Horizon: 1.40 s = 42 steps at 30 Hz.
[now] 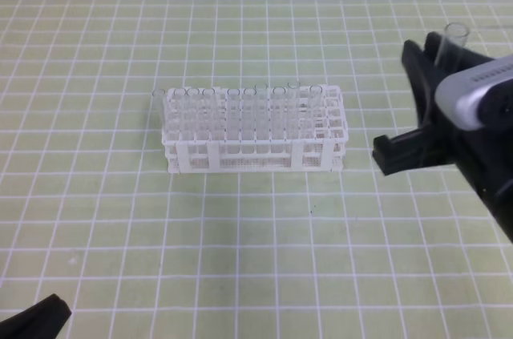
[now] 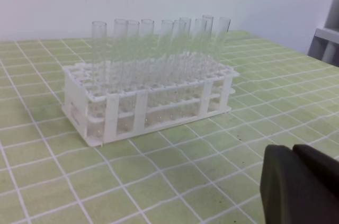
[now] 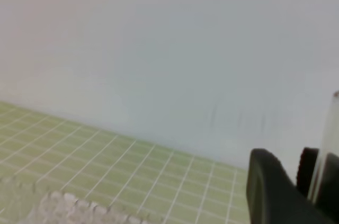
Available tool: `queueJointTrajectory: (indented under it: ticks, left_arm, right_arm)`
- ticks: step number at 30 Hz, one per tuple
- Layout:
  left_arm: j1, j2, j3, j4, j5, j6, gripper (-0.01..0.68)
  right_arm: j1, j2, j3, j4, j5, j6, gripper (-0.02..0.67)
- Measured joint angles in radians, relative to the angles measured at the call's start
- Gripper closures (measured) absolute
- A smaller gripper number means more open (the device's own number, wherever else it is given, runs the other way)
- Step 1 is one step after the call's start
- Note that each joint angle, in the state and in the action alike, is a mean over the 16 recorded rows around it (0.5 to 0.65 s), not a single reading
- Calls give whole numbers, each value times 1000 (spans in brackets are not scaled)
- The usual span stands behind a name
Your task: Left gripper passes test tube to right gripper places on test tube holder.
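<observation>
The test tube holder (image 1: 255,151), a white lattice rack, stands mid-table and also fills the left wrist view (image 2: 143,110). My right gripper (image 1: 425,90), black with a silver-grey plate, hovers to the right of the rack. It is shut on the test tube (image 1: 454,41), which stands upright with its open rim above the fingers. In the right wrist view the test tube (image 3: 329,150) is a clear strip at the right edge beside a black finger (image 3: 270,192). My left gripper (image 1: 36,319) sits low at the front left corner, far from the rack, fingers (image 2: 286,187) together and holding nothing.
Several clear tubes (image 2: 159,49) stand upright in the rack's rows. The table is covered by a green mat with a white grid (image 1: 256,259). A pale wall (image 3: 159,49) rises behind the table's far edge.
</observation>
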State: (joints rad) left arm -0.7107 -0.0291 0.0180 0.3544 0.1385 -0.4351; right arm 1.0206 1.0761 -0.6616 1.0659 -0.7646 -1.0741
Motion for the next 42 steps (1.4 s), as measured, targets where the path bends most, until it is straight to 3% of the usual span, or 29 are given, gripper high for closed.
queueJointTrajectory:
  ticks: [31,36,42]
  left_arm:
    - [0,7,-6,-1,7,0,673]
    - [0,9,-7,-1,8,0,673]
    - [0,13,-11,-2,10,0,673]
  right_arm:
    - [-13,20,-4,63,147,15,640]
    - [-13,20,16,-7,129,80,640]
    - [-29,20,75,-199,59,279,640]
